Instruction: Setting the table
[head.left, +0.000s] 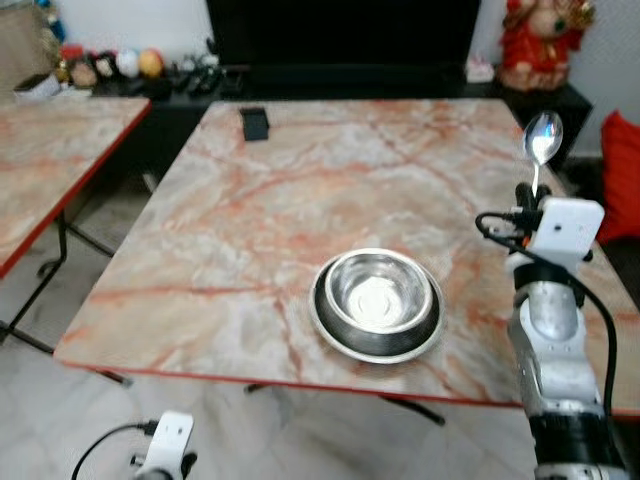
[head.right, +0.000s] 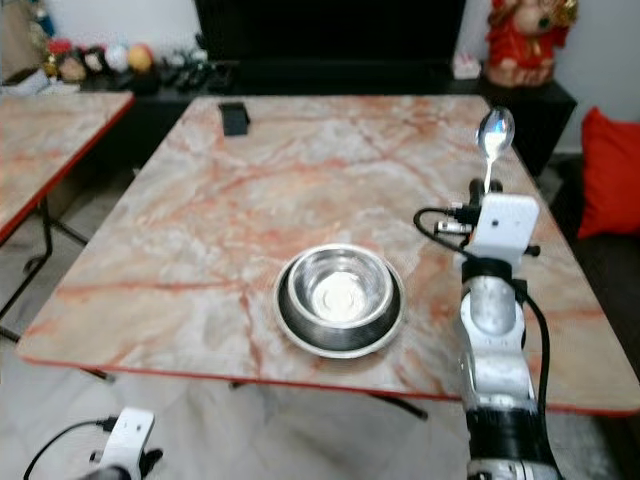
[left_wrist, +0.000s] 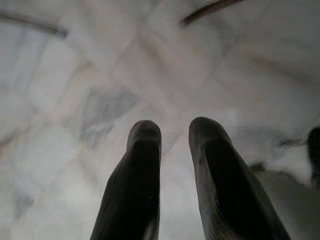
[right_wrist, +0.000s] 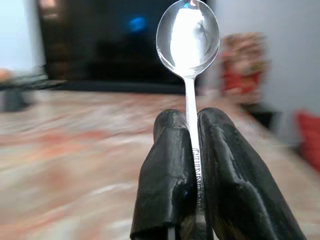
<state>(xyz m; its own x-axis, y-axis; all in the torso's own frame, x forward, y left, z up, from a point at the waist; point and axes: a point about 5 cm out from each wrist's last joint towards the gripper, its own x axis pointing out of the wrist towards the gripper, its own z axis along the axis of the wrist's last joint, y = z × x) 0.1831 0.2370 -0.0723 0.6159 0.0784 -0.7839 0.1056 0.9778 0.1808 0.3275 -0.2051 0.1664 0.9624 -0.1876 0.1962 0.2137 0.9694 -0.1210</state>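
Observation:
A steel bowl (head.left: 377, 300) sits on a dark round base near the front edge of the marble table (head.left: 230, 220). To the right of the bowl my right gripper (right_wrist: 186, 117) is raised above the table and shut on the handle of a silver spoon (head.left: 543, 138). The spoon stands upright with its bowl end on top. My left gripper (left_wrist: 175, 130) hangs low at the front left, below table height, over the pale tiled floor. A narrow gap separates its fingers, with nothing between them.
A small black object (head.left: 254, 123) lies at the table's far left. A second marble table (head.left: 50, 160) stands to the left across a floor gap. Behind are a dark cabinet (head.left: 340, 40), a red figurine (head.left: 535, 40) and a red cushion (head.left: 622, 175).

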